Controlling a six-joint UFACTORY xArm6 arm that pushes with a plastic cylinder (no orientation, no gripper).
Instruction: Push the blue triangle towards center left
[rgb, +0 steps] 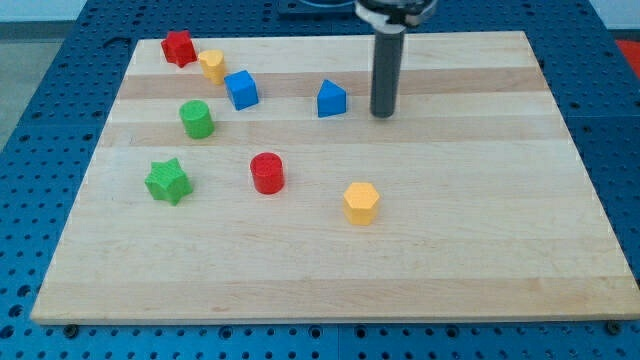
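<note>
The blue triangle (331, 99) sits on the wooden board (450, 230) near the view's top, a little right of the middle. My tip (382, 114) touches the board just right of the blue triangle, a small gap apart from it. The dark rod rises straight up from there to the view's top edge.
A blue cube (241, 89), a yellow block (211, 65) and a red block (178, 47) stand at the top left. A green cylinder (196, 119) and a green star (167, 181) are at the left. A red cylinder (267, 172) and a yellow hexagon (361, 202) are near the middle.
</note>
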